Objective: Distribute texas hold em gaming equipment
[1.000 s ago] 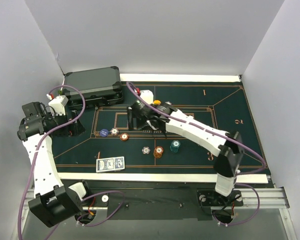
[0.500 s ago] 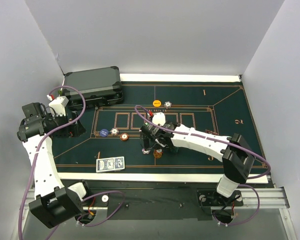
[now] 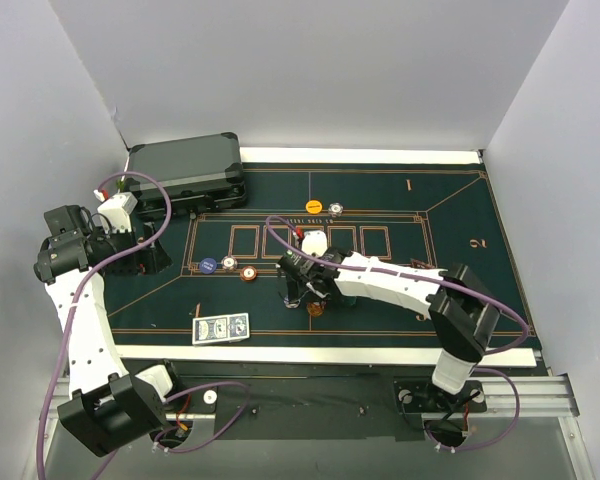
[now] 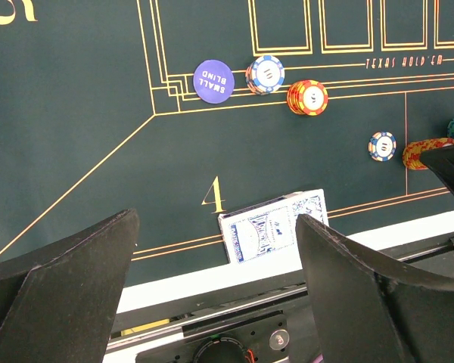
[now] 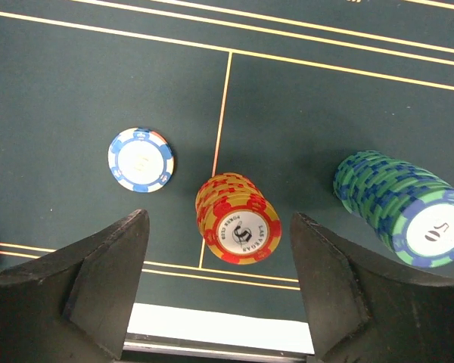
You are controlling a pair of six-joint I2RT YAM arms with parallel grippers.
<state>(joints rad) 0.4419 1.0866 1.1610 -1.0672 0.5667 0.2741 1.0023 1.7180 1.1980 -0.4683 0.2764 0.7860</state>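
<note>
On the green felt mat point(image 3: 380, 190) covering the bench, the right fingers point(image 5: 83, 295) were set apart, with a red-and-yellow chip stack point(image 5: 237, 219) seen between them and a gap left on each side. A blue-and-white chip point(image 5: 140, 159) lay to one side of the stack, a teal stack point(image 5: 401, 208) to the other. The left fingers point(image 4: 60, 302) were spread wide, gripping nothing. Blue-backed cards point(image 4: 272, 234) were laid at the mat's near edge. At the far left corner a dark grey case point(image 3: 185, 170) was shut, its contents hidden.
</note>
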